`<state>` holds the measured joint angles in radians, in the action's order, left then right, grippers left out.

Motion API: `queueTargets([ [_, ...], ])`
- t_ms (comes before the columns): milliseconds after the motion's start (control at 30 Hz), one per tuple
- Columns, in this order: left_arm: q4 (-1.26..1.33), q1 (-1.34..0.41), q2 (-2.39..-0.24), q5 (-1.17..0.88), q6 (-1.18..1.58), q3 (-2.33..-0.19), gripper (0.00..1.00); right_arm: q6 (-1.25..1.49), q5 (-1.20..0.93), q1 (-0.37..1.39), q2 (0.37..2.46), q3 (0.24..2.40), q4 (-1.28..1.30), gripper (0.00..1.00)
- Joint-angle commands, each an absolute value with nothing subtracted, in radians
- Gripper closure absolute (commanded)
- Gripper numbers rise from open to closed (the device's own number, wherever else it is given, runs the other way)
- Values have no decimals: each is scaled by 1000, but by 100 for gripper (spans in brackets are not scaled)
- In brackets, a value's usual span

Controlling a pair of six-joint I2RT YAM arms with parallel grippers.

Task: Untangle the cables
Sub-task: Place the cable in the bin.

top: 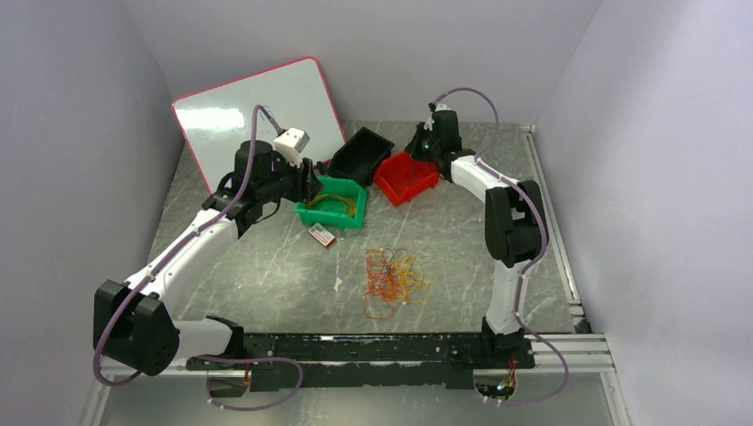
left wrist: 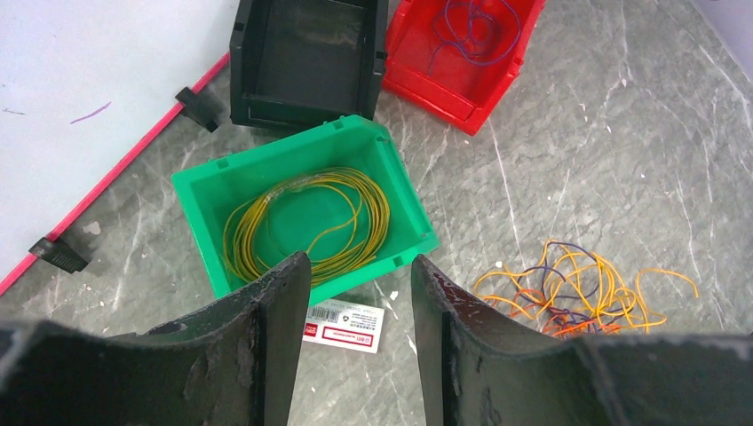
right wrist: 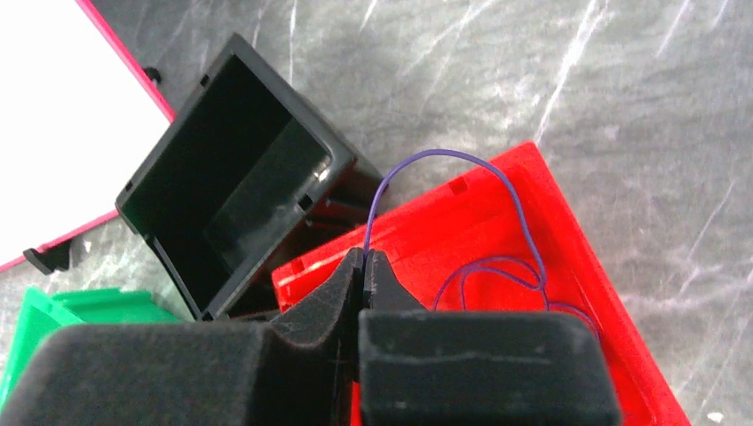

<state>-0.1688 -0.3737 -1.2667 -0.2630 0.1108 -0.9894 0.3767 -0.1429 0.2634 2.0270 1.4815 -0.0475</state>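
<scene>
So, starting at the left of the overhead view: the left gripper (top: 311,182) hovers right at the green bin (top: 333,206), with its jaws apart and nothing between them. In the left wrist view a yellow cable coil (left wrist: 306,222) lies inside that bin, mid-frame, just past the fingertips. A small red-and-white label (top: 321,235) lies on the surface (top: 266,275) just below the bin. Next over, the black bin (top: 360,153) sits just beside the red bin (top: 406,177). Lower centre, the tangle of cables (top: 395,275) in orange, yellow and red lies loose, well apart from both grippers. Upper right of centre, the right gripper (right wrist: 366,257) is over the red bin. It's pinched closed on a purple cable (right wrist: 439,153) that arcs up and drops back into the bin.
</scene>
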Motion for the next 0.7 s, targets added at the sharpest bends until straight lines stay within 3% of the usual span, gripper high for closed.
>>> queueTargets([
  [0,-170,-364,-1278,-287,100,-1019,50,359,-151,264,1993,1428,-72,100],
  [667,-174,-364,-1284,-287,100,-1021,50,257,-97,281,2105,1496,110,100],
])
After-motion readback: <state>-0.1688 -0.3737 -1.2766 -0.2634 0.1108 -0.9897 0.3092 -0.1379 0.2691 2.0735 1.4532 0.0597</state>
